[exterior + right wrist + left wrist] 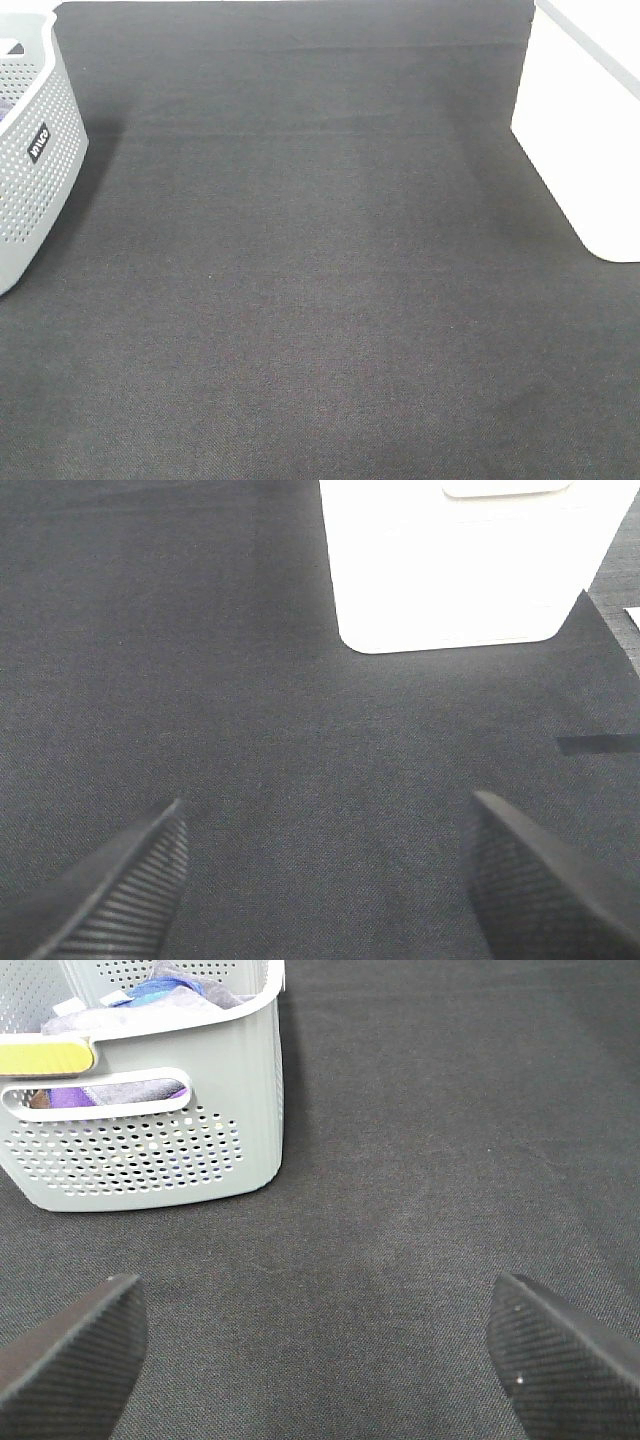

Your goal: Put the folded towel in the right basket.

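- On the right edge of the exterior high view stands the right basket (585, 150), white and smooth-walled, its long side running away from the camera.
- At the left edge sits a grey perforated basket (30, 170), holding mixed cloth in the left wrist view.
- No view shows the folded towel.
- Between them stretches a dark woven surface (310, 280).
- Left pincer (320, 1360) and right pincer (325, 880) both hang released, fingers wide apart above the surface.
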{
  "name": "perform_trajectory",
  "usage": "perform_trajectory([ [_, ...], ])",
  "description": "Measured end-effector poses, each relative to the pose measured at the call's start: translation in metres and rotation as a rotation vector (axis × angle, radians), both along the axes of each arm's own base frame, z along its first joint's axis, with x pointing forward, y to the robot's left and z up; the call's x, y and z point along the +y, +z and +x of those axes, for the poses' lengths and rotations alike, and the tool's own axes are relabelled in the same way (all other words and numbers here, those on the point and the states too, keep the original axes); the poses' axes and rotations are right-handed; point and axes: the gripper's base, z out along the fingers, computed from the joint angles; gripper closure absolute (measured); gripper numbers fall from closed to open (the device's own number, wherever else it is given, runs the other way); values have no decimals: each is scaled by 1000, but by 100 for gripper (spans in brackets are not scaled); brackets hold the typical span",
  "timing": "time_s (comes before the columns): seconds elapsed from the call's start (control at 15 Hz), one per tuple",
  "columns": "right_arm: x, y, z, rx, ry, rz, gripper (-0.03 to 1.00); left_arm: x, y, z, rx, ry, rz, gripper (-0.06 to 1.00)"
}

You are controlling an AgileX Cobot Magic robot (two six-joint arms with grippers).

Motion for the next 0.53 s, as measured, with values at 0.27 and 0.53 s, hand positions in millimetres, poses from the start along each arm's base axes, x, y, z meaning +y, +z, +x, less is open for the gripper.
perform_trajectory([
  [0.27, 0, 0, 0, -1, 2, 3, 25, 0, 0, 0, 0, 0, 0, 7],
  [0.53, 0, 0, 0, -1, 2, 3, 25, 0, 0, 0, 0, 0, 0, 7],
])
